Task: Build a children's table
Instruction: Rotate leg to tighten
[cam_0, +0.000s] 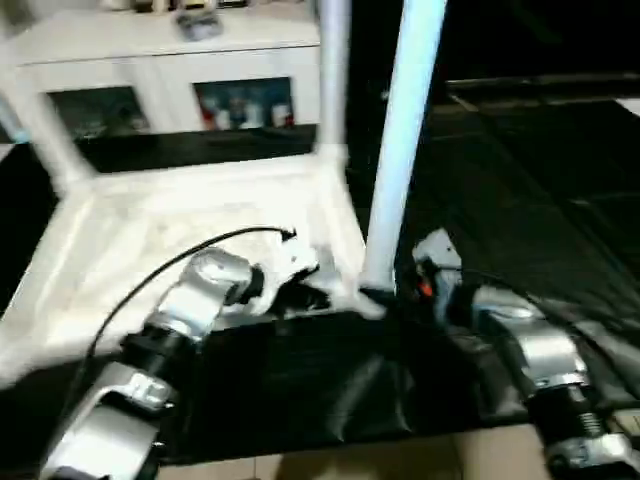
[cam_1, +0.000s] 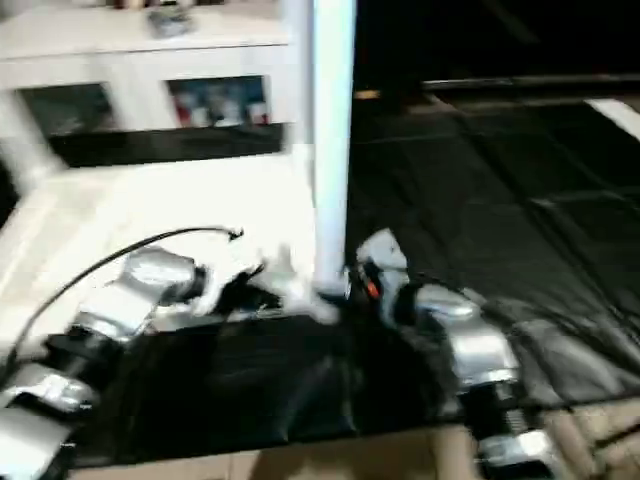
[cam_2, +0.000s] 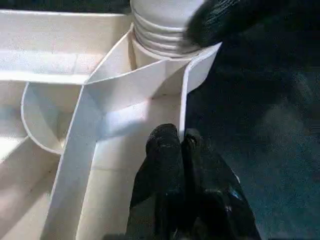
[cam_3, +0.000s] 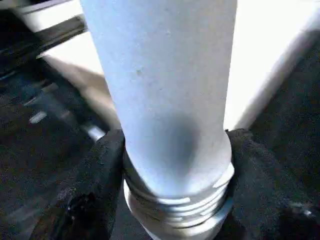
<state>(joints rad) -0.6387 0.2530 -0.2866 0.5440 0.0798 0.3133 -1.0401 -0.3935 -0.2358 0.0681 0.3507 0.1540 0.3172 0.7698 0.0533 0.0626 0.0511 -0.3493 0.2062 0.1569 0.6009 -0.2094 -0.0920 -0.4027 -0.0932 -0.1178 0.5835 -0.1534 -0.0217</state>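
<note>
Both tools (cam_2: 172, 142) (cam_3: 170, 165) grip table (cam_0: 120, 250) (upturned)

The upright leg (cam_0: 405, 140) runs off at twelve o'clock; items behind the cabinet's glass doors (cam_0: 243, 103) blur beyond telling.

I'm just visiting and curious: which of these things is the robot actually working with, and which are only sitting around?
In use:
- upside-down white plastic tabletop, ribbed underside up
- white tube leg at its near corner, right gripper around it
- left gripper pinching the rim

Just there:
- white glass-door cabinet
- black floor mat
</note>
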